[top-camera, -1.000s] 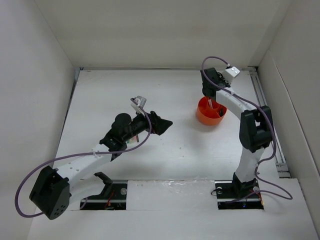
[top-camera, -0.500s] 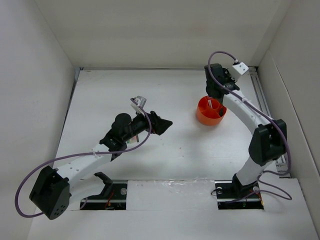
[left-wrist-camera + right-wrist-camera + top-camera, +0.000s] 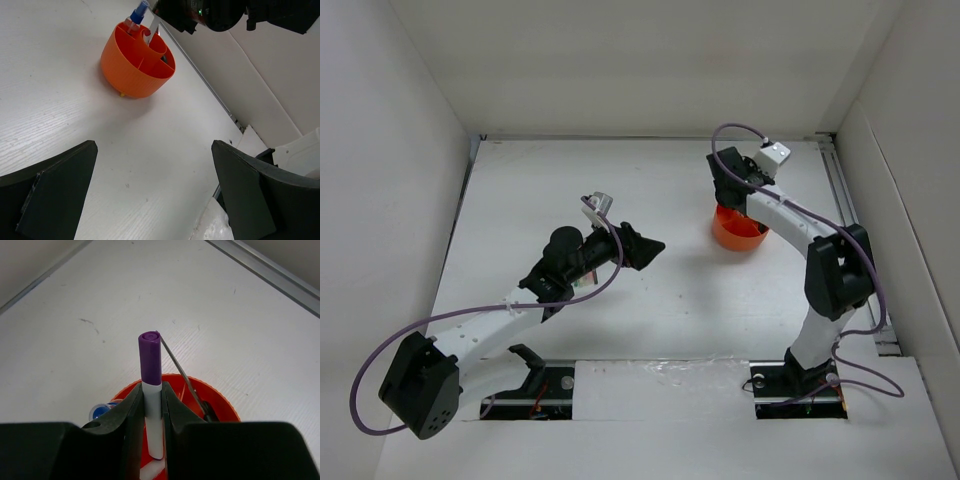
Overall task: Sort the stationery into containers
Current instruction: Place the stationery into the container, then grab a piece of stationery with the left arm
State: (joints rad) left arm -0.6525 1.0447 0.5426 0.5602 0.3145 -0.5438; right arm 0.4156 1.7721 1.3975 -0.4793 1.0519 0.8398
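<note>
We are carrying a purple-capped marker (image 3: 150,352) to the orange tub (image 3: 222,402): the right gripper (image 3: 151,390) is clamping it upright by its white barrel, cap uppermost, with the lower end hanging just over the tub's inside. By our judgement this is the drop-off step, and the marker is not yet released. The next move is calling for a short descent into one compartment and then a parting of the jaws; from the wrist view we cannot tell which compartment lies under the tip. Things already standing in the tub are crowding the way: a blue-capped bottle (image 3: 100,411) is sitting just left of the fingers, and what look to be the scissors (image 3: 177,367) are leaning up just right of the marker, their thin blade nearly touching the cap. The left gripper (image 3: 645,247) is hovering well apart over the white table (image 3: 670,300), its fingers spread wide and holding nothing.
</note>
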